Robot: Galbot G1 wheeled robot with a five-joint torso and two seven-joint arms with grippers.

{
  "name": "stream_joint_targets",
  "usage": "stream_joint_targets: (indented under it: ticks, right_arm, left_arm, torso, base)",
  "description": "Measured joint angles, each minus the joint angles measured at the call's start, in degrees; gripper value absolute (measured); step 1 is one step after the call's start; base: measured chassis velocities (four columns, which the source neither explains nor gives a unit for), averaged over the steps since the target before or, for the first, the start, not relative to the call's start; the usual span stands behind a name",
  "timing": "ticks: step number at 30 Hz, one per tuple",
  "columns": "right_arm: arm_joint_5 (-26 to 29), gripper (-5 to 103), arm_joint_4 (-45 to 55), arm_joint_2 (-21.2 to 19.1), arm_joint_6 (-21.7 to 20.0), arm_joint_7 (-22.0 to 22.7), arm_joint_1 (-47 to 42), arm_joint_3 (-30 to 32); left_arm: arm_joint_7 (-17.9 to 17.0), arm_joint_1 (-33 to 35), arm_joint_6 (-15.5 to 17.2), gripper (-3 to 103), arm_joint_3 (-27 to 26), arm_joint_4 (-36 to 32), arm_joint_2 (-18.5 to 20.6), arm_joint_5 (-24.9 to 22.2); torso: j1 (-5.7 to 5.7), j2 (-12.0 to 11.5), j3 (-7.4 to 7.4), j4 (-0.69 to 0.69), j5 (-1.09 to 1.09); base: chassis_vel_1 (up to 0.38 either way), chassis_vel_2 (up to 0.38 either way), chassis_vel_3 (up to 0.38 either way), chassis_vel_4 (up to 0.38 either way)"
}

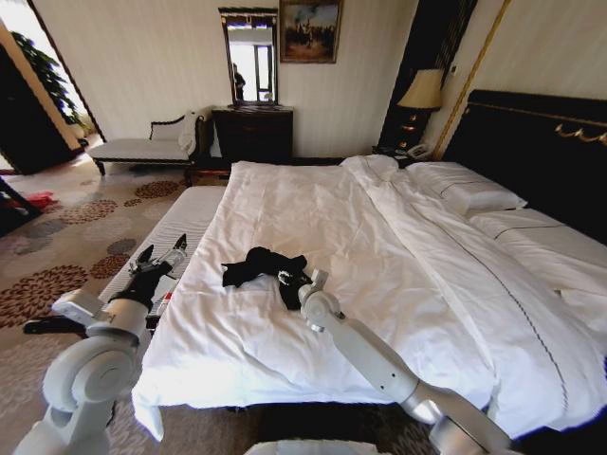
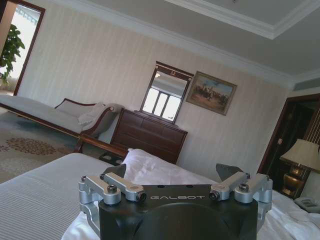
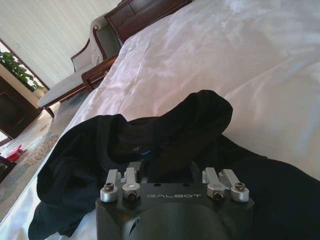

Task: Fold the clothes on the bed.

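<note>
The clothes (image 1: 256, 263) are one black garment lying crumpled near the front left part of the bed (image 1: 379, 218), on the white duvet. My right gripper (image 1: 296, 282) rests on the garment's right side. In the right wrist view, the right gripper (image 3: 170, 167) is closing on the clothes (image 3: 190, 120), and a fold of black cloth bulges up just beyond it on the bed (image 3: 225, 50). My left gripper (image 1: 158, 258) hangs open over the bench left of the bed, apart from the garment. In its own view, the left gripper (image 2: 172, 172) holds nothing.
A narrow striped bench (image 1: 180, 227) runs along the bed's left side. Behind it stand a chaise (image 1: 142, 147) and a dark dresser (image 1: 251, 133) with a mirror. Pillows (image 1: 465, 190) lie by the dark headboard, and a lamp (image 1: 420, 92) stands in the corner. Patterned carpet covers the floor on the left.
</note>
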Motion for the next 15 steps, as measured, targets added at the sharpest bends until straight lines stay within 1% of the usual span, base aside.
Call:
stream_joint_targets:
  ticks: [1, 2, 6, 8, 10, 11, 13, 14, 15]
  right_arm:
    - [-0.3, 49, 0.1, -0.3, 0.3, -0.4, -0.1, 0.1]
    - [-0.3, 49, 0.1, -0.3, 0.3, -0.4, -0.1, 0.1]
    - [-1.3, 28, 0.6, -0.7, 1.3, -1.7, -0.7, 0.7]
    - [-1.6, 28, 0.7, -0.9, 1.5, -2.0, -0.8, 0.7]
    - [-1.9, 16, 1.2, -1.1, 1.8, -2.4, -1.0, 1.0]
    - [-1.9, 16, 1.2, -1.1, 1.8, -2.4, -1.0, 1.0]
    - [-2.0, 5, 2.0, -1.3, 2.2, -2.5, -1.3, 1.6]
    - [-2.0, 5, 2.4, -1.4, 2.4, -2.5, -1.5, 2.0]
    - [-2.0, 2, 2.9, -1.6, 2.6, -2.6, -1.7, 2.5]
  left_arm:
    - [0.0, -0.1, 0.0, 100, 0.2, 0.2, -0.1, 0.0]
    - [0.0, -0.1, 0.0, 100, 0.2, 0.2, -0.1, 0.0]
    - [0.0, -0.2, 0.0, 100, 0.9, 1.0, -0.3, 0.0]
    - [-0.1, -0.4, 0.0, 100, 1.0, 1.2, -0.3, 0.0]
    - [-0.1, -0.9, 0.2, 100, 1.4, 1.7, -0.1, -0.2]
    - [-0.1, -0.9, 0.2, 100, 1.4, 1.7, -0.1, -0.2]
    - [-0.4, -2.0, 0.8, 100, 2.3, 3.1, 0.5, -1.2]
    - [-0.7, -2.6, 1.2, 100, 2.8, 4.0, 0.9, -1.6]
    - [-0.9, -3.7, 2.1, 100, 3.9, 5.6, 1.5, -2.0]
  torso:
    - [0.00, 0.0, 0.00, 0.00, 0.00]
    - [0.00, 0.0, 0.00, 0.00, 0.00]
    - [0.00, 0.0, 0.00, 0.00, 0.00]
    - [0.00, 0.0, 0.00, 0.00, 0.00]
    - [0.00, 0.0, 0.00, 0.01, 0.00]
    - [0.00, 0.0, 0.00, 0.01, 0.00]
    - [0.00, 0.0, 0.00, 0.01, 0.01]
    - [0.00, 0.0, 0.00, 0.01, 0.01]
    - [0.00, 0.0, 0.00, 0.02, 0.01]
  base:
    - [0.000, 0.000, 0.000, 0.000]
    - [0.000, 0.000, 0.000, 0.000]
    - [0.000, 0.000, 0.000, 0.000]
    - [0.000, 0.000, 0.000, 0.000]
    - [0.000, 0.000, 0.000, 0.000]
    - [0.000, 0.000, 0.000, 0.000]
    - [0.000, 0.000, 0.000, 0.000]
    - [0.000, 0.000, 0.000, 0.000]
    - [0.000, 0.000, 0.000, 0.000]
